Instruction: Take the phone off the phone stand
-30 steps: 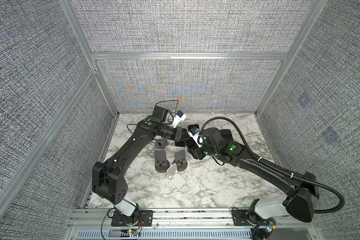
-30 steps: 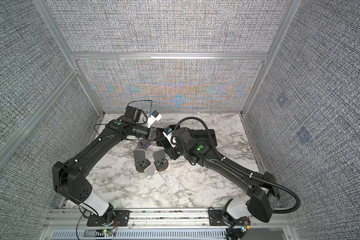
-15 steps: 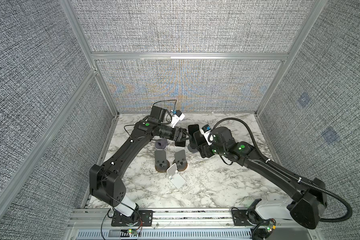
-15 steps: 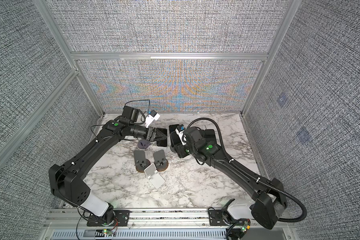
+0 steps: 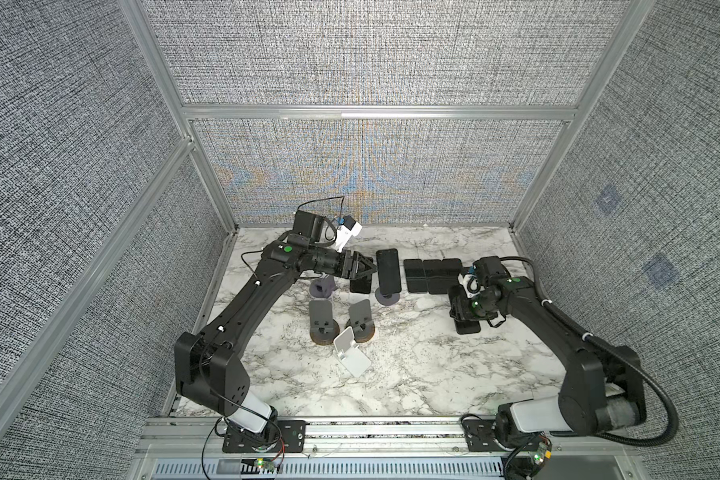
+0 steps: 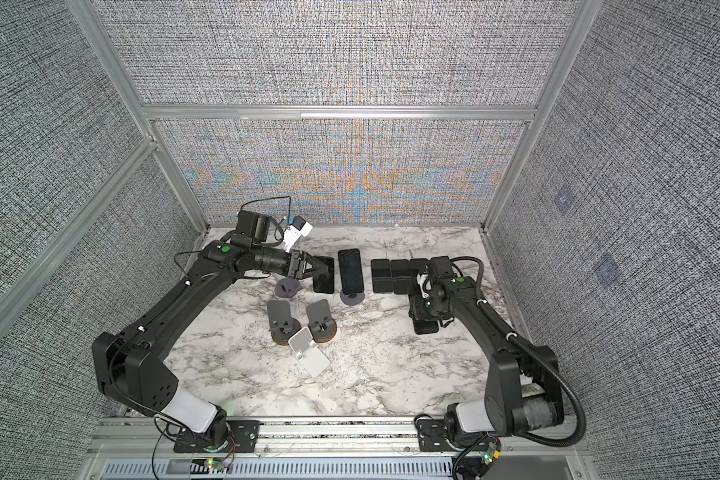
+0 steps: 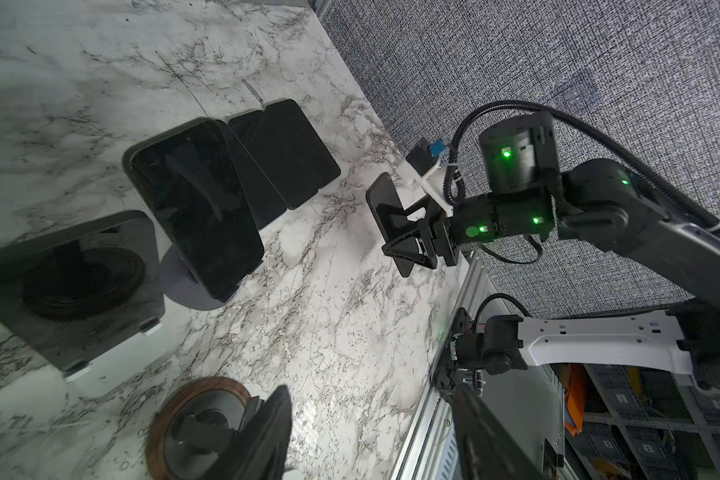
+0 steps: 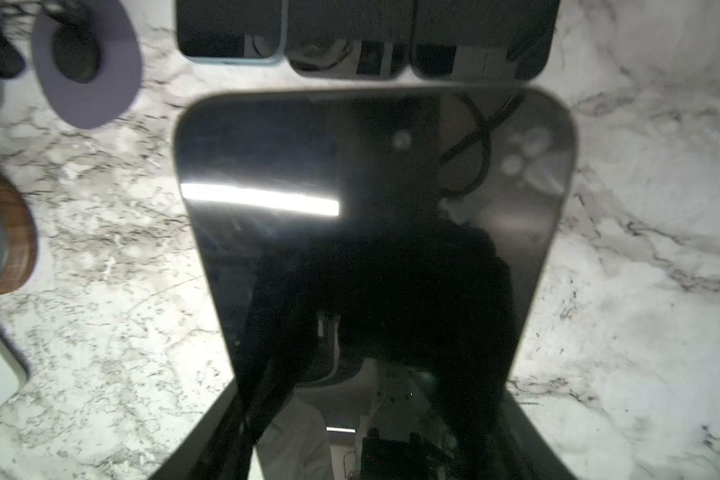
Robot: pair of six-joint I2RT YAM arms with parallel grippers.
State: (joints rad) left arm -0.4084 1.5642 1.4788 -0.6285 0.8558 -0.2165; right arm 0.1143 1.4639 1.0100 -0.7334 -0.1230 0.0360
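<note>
Marble table [image 5: 412,374]: left hand [image 5: 368,270] wide apart, empty; right hand [image 7: 395,237] clamped round half-hidden phone [image 5: 469,328].

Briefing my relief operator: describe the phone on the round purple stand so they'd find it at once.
Look at the back of the marble table, near its middle. Just left of three phones lying flat in a row, the phone leans tall on a round purple stand; those neighbours have no stand.
</note>
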